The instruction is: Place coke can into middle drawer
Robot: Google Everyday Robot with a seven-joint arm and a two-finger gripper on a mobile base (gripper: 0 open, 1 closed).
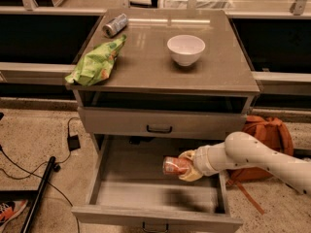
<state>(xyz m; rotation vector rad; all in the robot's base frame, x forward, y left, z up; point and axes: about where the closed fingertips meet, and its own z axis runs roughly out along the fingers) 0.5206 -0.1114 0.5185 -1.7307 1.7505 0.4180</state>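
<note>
The coke can (pixel 175 166) is a small red-orange can lying sideways, silver end to the left. My gripper (pixel 187 166) is opening around it, with yellowish fingers (pixel 190 174) wrapped around its right end. It hangs inside the open middle drawer (pixel 112 194), a little above the floor at the right side. My white arm (pixel 257 159) reaches in from the right. The like-fronted drawer (pixel 159 123) above is shut.
On the cabinet top (pixel 228 69) stand a white bowl (pixel 186 49), a green chip bag (pixel 95 62) and a silver-blue can (pixel 115 24) lying on its side. An orange backpack (pixel 269 135) sits right of the cabinet. Cables and a black pole (pixel 41 186) lie on the floor at left.
</note>
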